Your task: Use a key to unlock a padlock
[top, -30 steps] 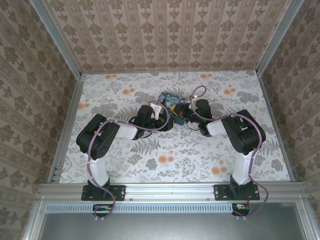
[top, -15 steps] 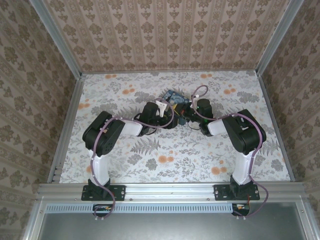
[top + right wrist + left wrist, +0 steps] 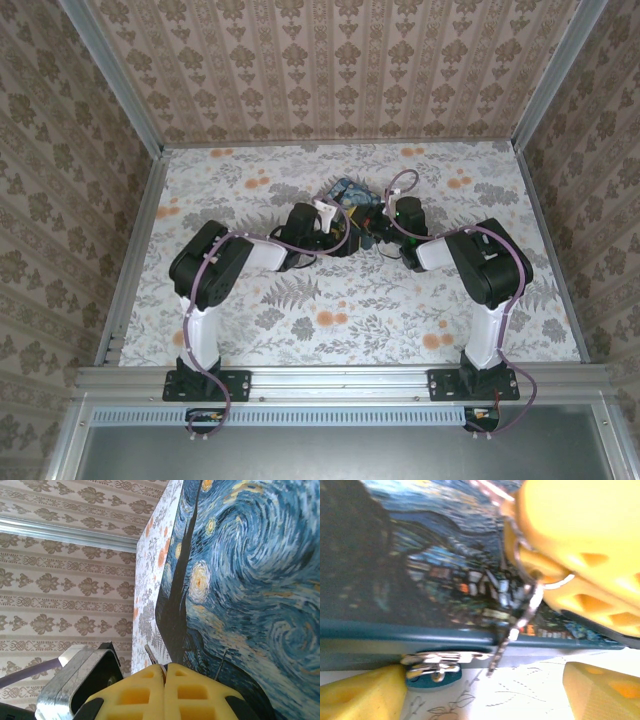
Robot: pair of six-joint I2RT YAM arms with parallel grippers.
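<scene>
Lining up the key [image 3: 512, 632] for insertion: right hand [image 3: 165, 676] pressed together, pinching it by the ring; key dangles at the blue box [image 3: 420, 570] front, beside what looks like the padlock [image 3: 432, 663]. Left hand [image 3: 480, 687] spread, empty, facing that front. Next needs the lock steadied, tip aimed.

We are looking at a table [image 3: 330, 320] wearing a pale floral covering of grey leaves and orange blossoms. A blue-and-yellow swirl-painted box [image 3: 347, 192] is sitting directly on it, toward the far middle, its lower edge resting on the print.
</scene>
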